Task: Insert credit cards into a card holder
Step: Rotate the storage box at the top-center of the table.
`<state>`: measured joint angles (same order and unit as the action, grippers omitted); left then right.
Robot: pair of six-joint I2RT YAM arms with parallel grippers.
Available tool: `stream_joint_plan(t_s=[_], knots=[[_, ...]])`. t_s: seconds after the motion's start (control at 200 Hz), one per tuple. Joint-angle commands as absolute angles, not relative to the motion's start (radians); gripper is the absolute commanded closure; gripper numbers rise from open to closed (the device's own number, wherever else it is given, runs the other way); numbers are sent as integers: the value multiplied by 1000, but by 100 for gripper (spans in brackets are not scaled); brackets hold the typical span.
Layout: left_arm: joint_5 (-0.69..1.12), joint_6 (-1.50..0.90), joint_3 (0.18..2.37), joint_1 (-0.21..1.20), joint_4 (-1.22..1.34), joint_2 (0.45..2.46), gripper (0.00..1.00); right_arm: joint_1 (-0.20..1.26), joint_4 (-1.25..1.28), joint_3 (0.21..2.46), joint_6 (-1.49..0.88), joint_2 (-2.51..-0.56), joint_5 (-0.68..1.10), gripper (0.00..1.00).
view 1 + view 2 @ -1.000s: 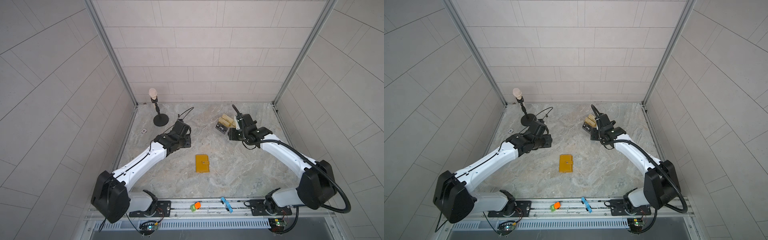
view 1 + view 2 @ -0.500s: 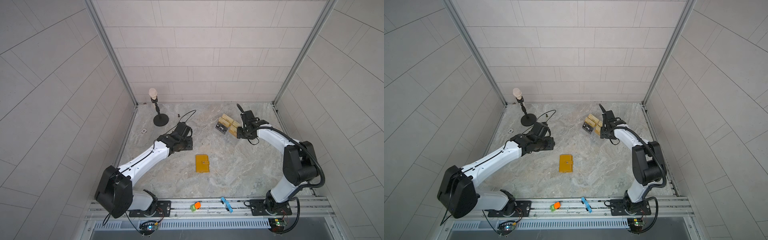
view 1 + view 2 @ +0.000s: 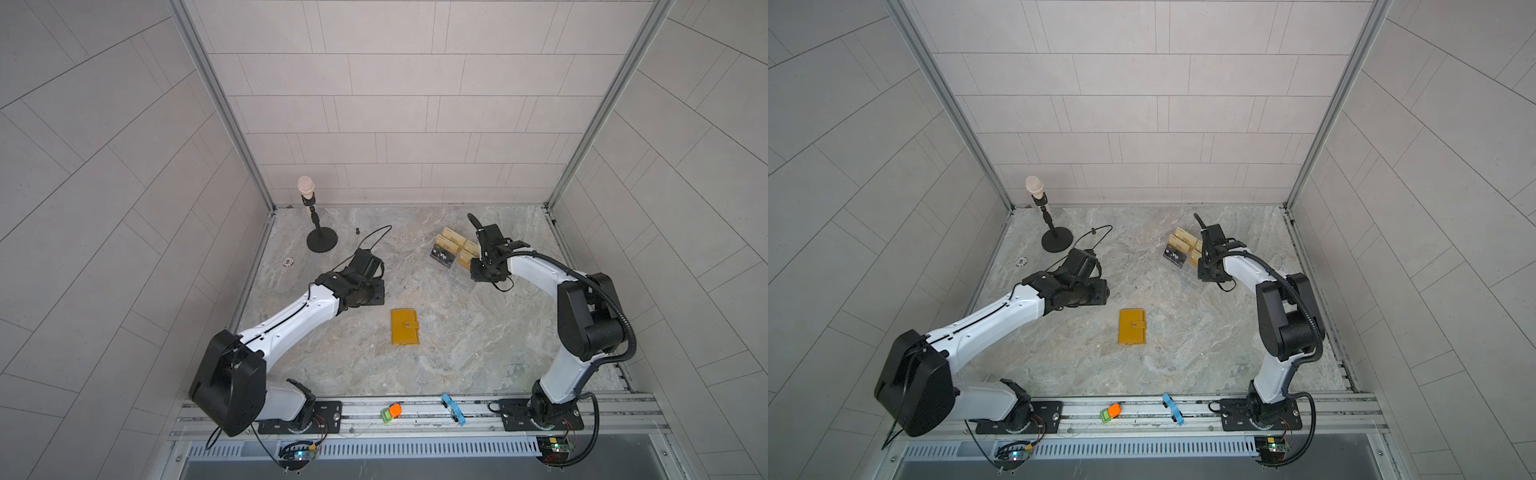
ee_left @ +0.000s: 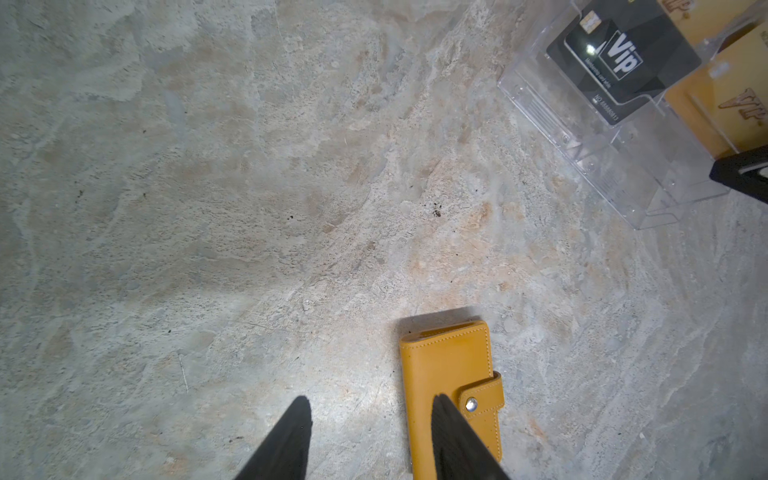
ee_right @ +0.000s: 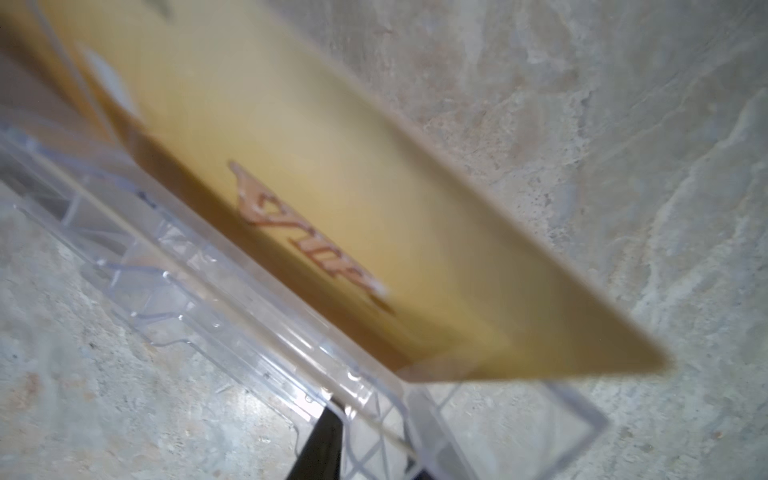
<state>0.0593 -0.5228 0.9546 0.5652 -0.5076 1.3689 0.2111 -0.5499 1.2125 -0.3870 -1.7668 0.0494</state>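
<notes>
Card holder one, black card one

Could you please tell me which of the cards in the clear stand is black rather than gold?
It is the black card with white "Vip" lettering in the stand; the gold cards beside it are plainly lighter.

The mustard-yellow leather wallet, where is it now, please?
In both top views the mustard-yellow wallet lies closed mid-table, left of the clear acrylic card stand.

The card holder is matt, stitched leather with a shiny metal snap. The card stand is clear glossy plastic, the table matt stone.
</notes>
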Motion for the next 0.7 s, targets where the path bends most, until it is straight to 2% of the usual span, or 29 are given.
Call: stream_joint_plan(t_s=[0.0,0.501,0.691], knots=[[60,-517,940,568,-506,1372,49,211,-588,1236,-354,-1820,30,78],[69,-520,937,568,-518,1354,49,206,-718,1372,-126,-1900,29,79],[69,-511,944,568,-542,1342,49,197,-749,1433,-39,-1939,61,76]])
